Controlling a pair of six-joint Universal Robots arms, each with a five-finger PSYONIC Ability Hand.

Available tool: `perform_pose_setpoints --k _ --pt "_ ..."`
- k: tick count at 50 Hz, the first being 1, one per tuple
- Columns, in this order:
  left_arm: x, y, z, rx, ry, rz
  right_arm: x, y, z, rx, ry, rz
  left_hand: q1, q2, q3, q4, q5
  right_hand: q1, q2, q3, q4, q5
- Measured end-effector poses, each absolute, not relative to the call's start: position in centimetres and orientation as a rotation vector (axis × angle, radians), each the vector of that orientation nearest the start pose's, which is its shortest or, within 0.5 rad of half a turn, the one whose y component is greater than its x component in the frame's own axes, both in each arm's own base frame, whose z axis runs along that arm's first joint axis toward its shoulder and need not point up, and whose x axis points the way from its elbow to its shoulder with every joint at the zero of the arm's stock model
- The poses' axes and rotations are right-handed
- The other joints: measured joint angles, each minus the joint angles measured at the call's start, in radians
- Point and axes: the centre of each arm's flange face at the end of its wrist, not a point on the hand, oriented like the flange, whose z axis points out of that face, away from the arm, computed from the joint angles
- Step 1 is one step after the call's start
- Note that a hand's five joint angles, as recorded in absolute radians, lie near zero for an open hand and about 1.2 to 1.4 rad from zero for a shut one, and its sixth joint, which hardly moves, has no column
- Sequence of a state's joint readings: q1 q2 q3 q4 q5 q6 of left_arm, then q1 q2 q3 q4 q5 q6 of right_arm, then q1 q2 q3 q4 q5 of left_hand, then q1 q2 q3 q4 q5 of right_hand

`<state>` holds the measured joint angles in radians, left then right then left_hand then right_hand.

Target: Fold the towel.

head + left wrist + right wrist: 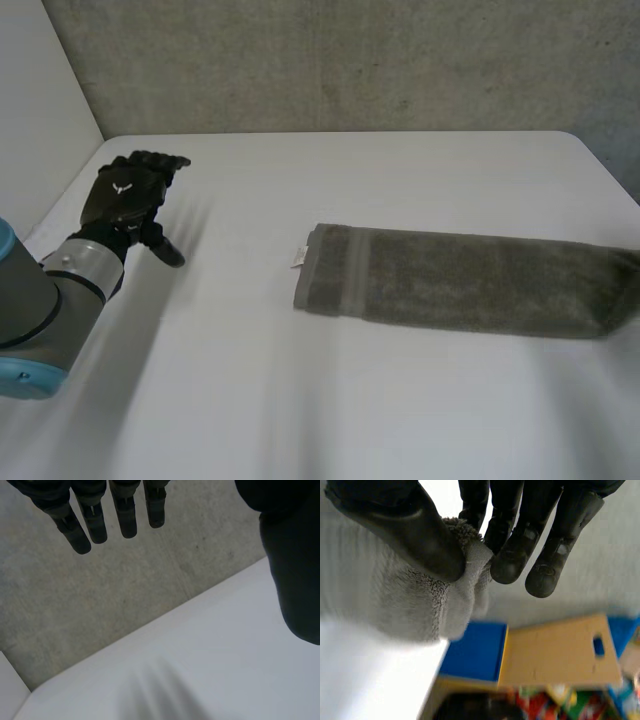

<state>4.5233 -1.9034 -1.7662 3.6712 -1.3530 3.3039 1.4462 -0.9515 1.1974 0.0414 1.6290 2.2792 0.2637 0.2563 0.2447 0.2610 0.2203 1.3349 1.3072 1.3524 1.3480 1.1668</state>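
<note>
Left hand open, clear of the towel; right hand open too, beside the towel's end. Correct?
No. Right wrist view: the right hand pinches the towel by its end, between thumb and fingers. The left hand is open, clear of it.

Towel [470, 280] grey-olive, plain pile, with a flatter, slightly lighter band across one end. Small white label [299, 258] on it. Table [300, 400] white. Wall [350, 60] mottled grey. Left hand [125, 200] black with small white emblem. Left arm [40, 300] grey with light-blue cap. Right hand [410, 525] black. Blue panel [475, 652]; tan board [560, 652] with yellow edge.
</note>
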Motion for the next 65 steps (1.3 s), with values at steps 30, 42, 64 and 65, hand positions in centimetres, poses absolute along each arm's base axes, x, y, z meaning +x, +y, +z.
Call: perform_pose_setpoints --k 30,42,64,65 --pt "-25.2 -30.9 20.9 0.786 2.175 -2.463 35.8 -26.2 16.0 1.683 -1.956 2.042 0.0 0.0 0.0 0.0 0.0 -1.093 -1.057 -1.105 -1.092 -1.107" --pt "-30.2 -29.3 21.9 0.893 2.131 -2.573 26.7 -29.3 19.7 1.093 -2.4 2.066 0.0 0.0 0.0 0.0 0.0 -1.102 -1.057 -1.105 -1.092 -1.107" --pt "-35.8 -26.6 18.1 1.0 2.219 -2.521 19.7 -30.0 13.1 0.885 -2.53 1.61 0.0 0.0 0.0 0.0 0.0 -0.02 -0.032 -0.011 -0.005 -0.001" --pt "-35.6 -26.6 18.4 0.991 2.214 -2.525 19.6 -30.5 13.3 0.877 -2.494 1.611 0.0 0.0 0.0 0.0 0.0 -0.015 -0.032 -0.011 -0.002 0.0"
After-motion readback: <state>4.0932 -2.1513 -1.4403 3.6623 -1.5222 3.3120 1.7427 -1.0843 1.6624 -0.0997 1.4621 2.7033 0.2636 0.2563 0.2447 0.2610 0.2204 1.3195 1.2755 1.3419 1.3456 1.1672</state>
